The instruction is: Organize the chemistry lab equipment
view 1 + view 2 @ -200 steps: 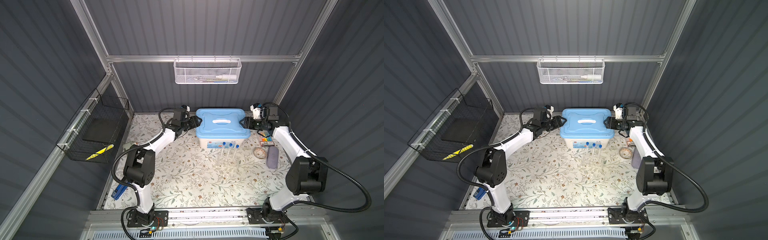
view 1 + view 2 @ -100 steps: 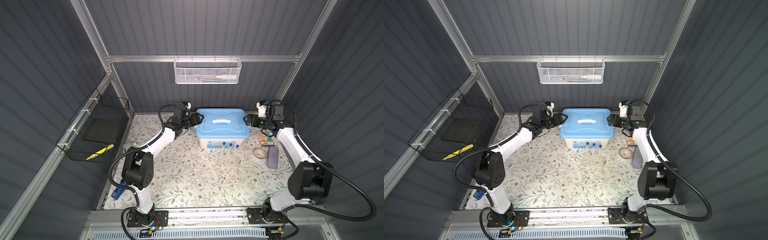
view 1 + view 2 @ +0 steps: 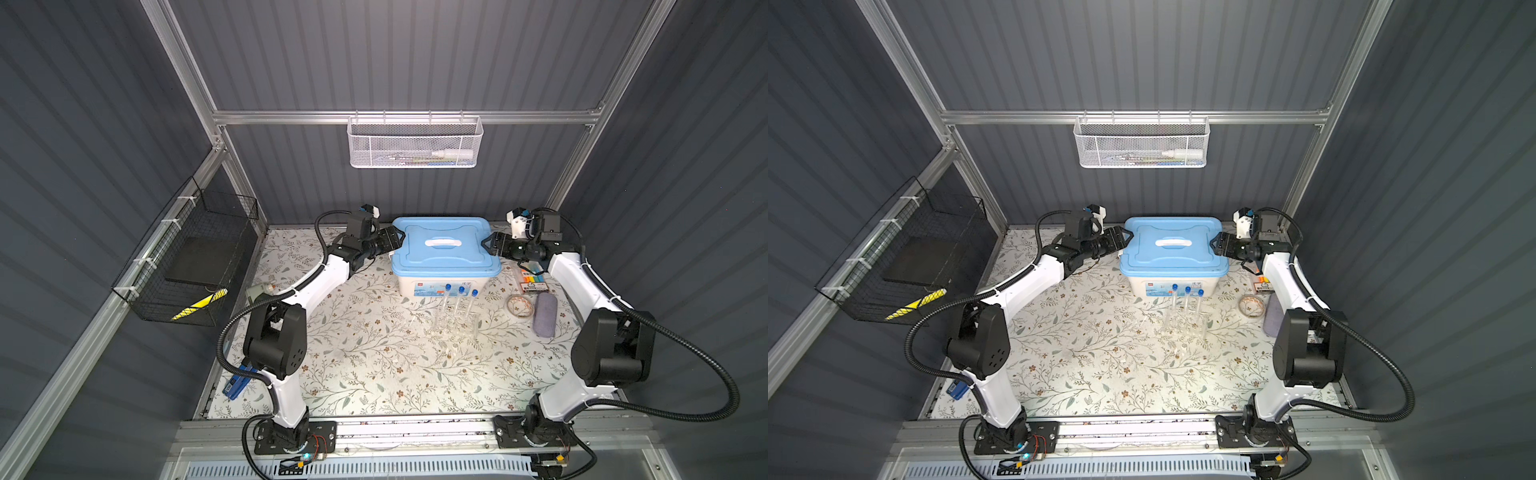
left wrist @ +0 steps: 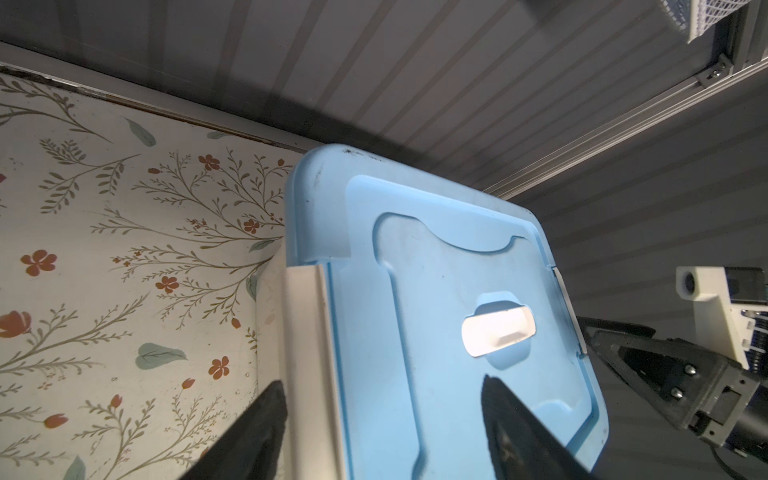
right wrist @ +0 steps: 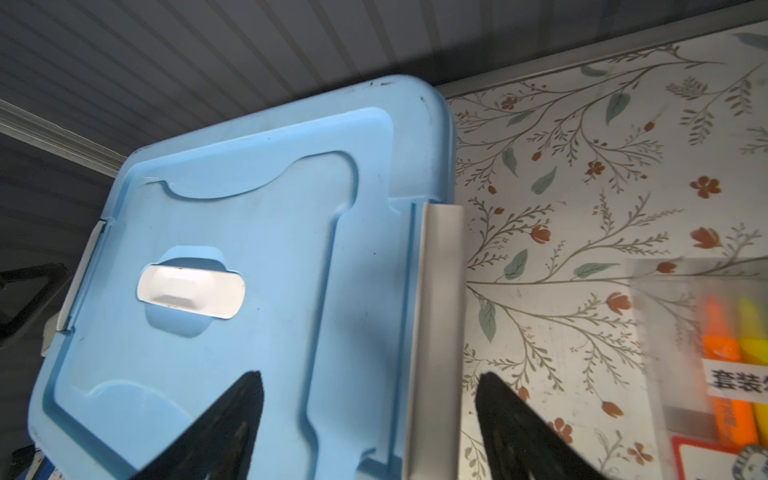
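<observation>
Both grippers sit at the short ends of the storage box point(image 3: 445, 266), which stands at 12 o'clock on the floral table point(image 3: 374, 365) with its blue lid point(image 3: 444, 247) on. In a top view the left gripper point(image 3: 394, 239) is at the lid's 9 o'clock edge and the right gripper point(image 3: 490, 245) at its 3 o'clock edge, so my guess is they're lined up on the side latches. A clear test tube rack point(image 3: 455, 316) with three blue-capped tubes stands just in front of the box at 6 o'clock. A round glass dish point(image 3: 519, 305), a grey pouch point(image 3: 545, 313) and a highlighter pack point(image 3: 532, 280) sit off at 4 o'clock.

Same layout in the other top picture: box lid point(image 3: 1173, 249) closed, left gripper point(image 3: 1121, 243) and right gripper point(image 3: 1219, 245) hugging opposite ends, tube rack point(image 3: 1183, 318) in front.

Left wrist view: the claw is spread wide, one black finger point(image 4: 257, 432) outside the white latch point(image 4: 309, 365) and the other over the lid top. It straddles the latch without pinching it.

Right wrist view: same deal mirrored, fingers point(image 5: 224, 424) apart either side of the grey-white latch point(image 5: 436, 332), nothing squeezed.

Lid on fits either a box about to be unlatched or one just clipped shut, can't tell which.
</observation>
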Controlling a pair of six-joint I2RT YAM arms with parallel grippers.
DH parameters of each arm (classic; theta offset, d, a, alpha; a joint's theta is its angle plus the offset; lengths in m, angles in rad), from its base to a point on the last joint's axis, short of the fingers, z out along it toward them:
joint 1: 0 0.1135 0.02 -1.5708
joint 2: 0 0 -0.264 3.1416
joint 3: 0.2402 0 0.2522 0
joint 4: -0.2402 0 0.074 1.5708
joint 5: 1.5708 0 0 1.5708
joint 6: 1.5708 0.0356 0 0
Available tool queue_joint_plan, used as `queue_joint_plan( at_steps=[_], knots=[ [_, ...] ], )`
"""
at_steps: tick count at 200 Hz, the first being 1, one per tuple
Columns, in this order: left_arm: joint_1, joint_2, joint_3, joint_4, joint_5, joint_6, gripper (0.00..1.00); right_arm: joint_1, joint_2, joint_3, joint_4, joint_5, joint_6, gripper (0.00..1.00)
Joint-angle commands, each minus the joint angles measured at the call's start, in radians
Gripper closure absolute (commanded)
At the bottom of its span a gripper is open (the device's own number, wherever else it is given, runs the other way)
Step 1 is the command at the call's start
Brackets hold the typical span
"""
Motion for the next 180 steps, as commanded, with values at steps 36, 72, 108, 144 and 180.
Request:
queue_joint_plan(
  at_steps=[36, 72, 108, 144, 180],
  knots=[
    [-0.006, -0.001, 0.001, 0.004, 0.02, -0.009, 0.25, 0.0, 0.012, -0.013, 0.006, -0.075, 0.027, 0.21],
    [-0.006, -0.022, -0.011, 0.002, -0.002, -0.002, 0.24, 0.005, 0.016, -0.012, 0.007, -0.082, 0.03, 0.22],
    [-0.006, -0.048, -0.016, -0.034, -0.058, 0.02, 0.21, 0.004, 0.013, -0.012, 0.007, -0.075, 0.031, 0.22],
    [-0.006, -0.049, -0.03, -0.062, -0.083, 0.014, 0.19, 0.005, 0.01, -0.015, 0.009, -0.073, 0.03, 0.23],
    [-0.006, -0.029, -0.023, -0.046, -0.043, 0.003, 0.2, 0.005, 0.01, -0.017, 0.009, -0.076, 0.028, 0.24]
  ],
)
